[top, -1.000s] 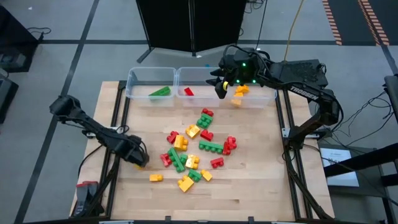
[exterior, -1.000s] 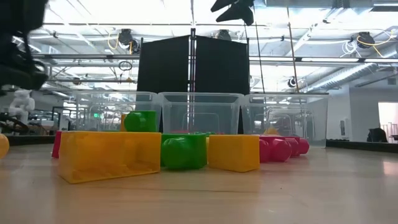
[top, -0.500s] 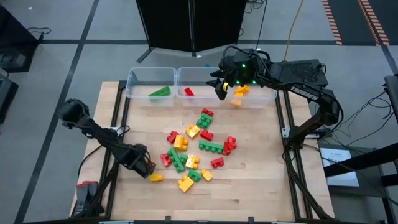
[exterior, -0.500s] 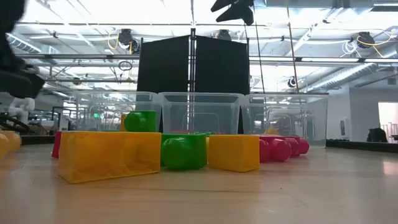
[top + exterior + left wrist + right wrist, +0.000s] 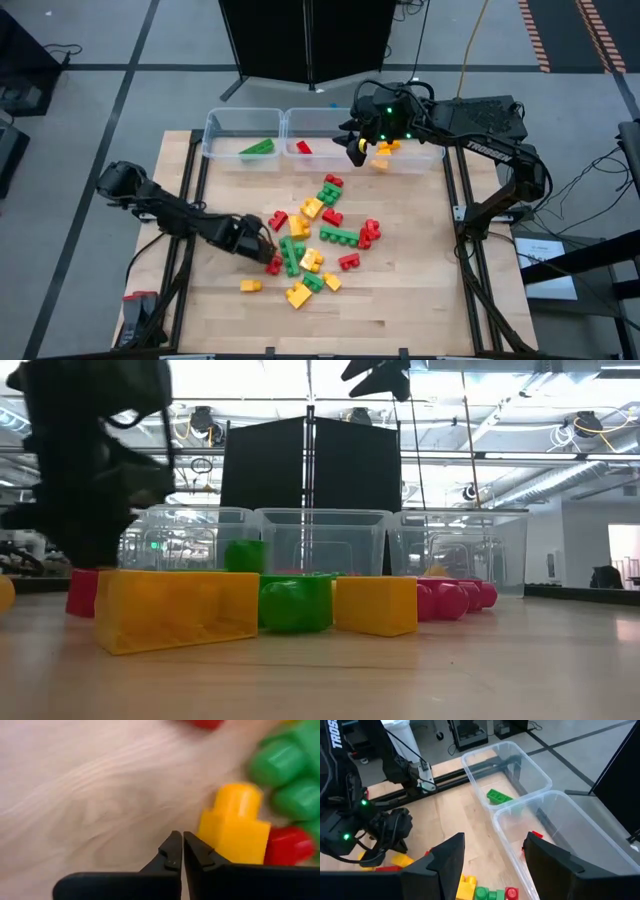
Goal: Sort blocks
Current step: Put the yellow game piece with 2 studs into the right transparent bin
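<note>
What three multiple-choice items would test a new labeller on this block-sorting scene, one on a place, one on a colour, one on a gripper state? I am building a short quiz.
1. Where is the left gripper?
A. over the bins
B. low at the left edge of the pile of small studded plastic blocks
C. off the table

2. What colour is the single block in the leftmost clear plastic bin?
A. green
B. red
C. yellow

3. How does the right gripper stand?
A. shut on a block
B. shut, empty
C. open, empty

Key: 1 B, the high view shows it on the wood beside the pile; 2 A, a green block lies there in the high and right wrist views; 3 C, the right wrist view shows its fingers apart with nothing between.
</note>
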Robot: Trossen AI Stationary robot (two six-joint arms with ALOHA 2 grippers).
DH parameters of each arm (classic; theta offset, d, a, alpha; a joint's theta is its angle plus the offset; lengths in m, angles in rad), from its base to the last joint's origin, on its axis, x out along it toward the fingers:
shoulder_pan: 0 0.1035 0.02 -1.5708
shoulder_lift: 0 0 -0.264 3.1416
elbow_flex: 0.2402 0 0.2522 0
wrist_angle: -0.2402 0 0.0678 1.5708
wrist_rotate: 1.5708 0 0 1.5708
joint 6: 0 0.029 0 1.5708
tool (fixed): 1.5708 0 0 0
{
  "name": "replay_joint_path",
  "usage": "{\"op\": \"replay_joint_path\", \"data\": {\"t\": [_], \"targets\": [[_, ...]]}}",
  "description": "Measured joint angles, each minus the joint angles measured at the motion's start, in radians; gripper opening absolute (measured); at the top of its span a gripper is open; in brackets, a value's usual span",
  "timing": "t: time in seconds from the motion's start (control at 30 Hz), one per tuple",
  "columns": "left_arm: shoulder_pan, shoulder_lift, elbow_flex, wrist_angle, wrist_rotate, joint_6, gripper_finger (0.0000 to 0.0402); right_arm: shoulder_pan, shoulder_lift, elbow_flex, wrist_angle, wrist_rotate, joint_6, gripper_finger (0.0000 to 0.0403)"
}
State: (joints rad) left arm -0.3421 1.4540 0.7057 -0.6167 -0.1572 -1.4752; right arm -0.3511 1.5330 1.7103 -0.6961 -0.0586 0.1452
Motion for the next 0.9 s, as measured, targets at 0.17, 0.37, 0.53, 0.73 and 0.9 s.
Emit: {"op": "replay_joint_path", "data": {"t": [0.17, 0.37, 0.53, 0.73, 0.9], "targets": [[0.094, 0.033, 0.043, 0.147, -0.056, 0.156, 0.0, 0.0, 0.0, 0.0, -0.03, 0.0, 0.0, 0.0196], [0.191, 0.152, 0.15, 0.303, -0.037, 0.428, 0.0, 0.0, 0.0, 0.0, -0.041, 0.0, 0.0, 0.0196], [0.208, 0.188, 0.291, 0.115, -0.076, 0.576, 0.0, 0.0, 0.0, 0.0, -0.041, 0.0, -0.01, 0.0196], [0.191, 0.113, 0.457, -0.38, -0.204, 0.537, 0.0, 0.0, 0.0, 0.0, -0.035, 0.0, -0.026, 0.0196], [0.101, 0.04, 0.454, -0.602, -0.095, 0.345, 0.0, 0.0, 0.0, 0.0, -0.035, 0.0, -0.033, 0.0196]]}}
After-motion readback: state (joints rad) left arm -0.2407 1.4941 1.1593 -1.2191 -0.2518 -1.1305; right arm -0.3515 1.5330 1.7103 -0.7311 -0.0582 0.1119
